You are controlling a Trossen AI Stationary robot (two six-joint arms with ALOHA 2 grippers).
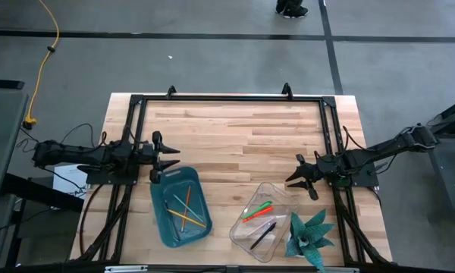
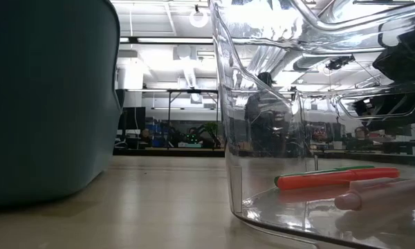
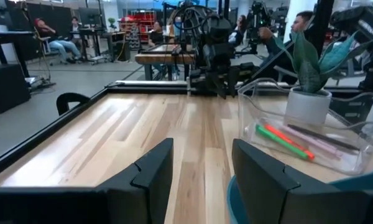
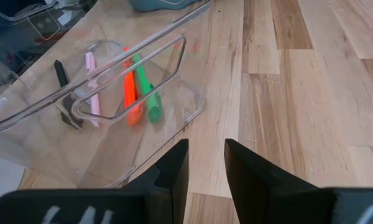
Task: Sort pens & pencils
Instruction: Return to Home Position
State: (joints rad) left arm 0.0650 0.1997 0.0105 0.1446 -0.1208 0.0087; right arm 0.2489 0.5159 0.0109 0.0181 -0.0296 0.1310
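left claw (image 1: pixel 168 158): spread, empty, left edge of surface, over teal bin (image 1: pixel 163 201) corner | right claw (image 1: pixel 294 171): slightly parted, empty, right edge | pens (image 1: pixel 259 216): in clear bin (image 1: pixel 280 199) | pencils (image 1: pixel 186 211): in teal bin

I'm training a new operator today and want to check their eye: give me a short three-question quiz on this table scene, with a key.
1. True or false: the pencils lie in the teal bin.
2. Which pen in the transparent bin lies nearest the plant? A green, B red-orange, C black.
3. Fill in: the left hand and the right hand each hold ____.
Key: 1 true; 2 C, the black pen; 3 nothing, both are open.
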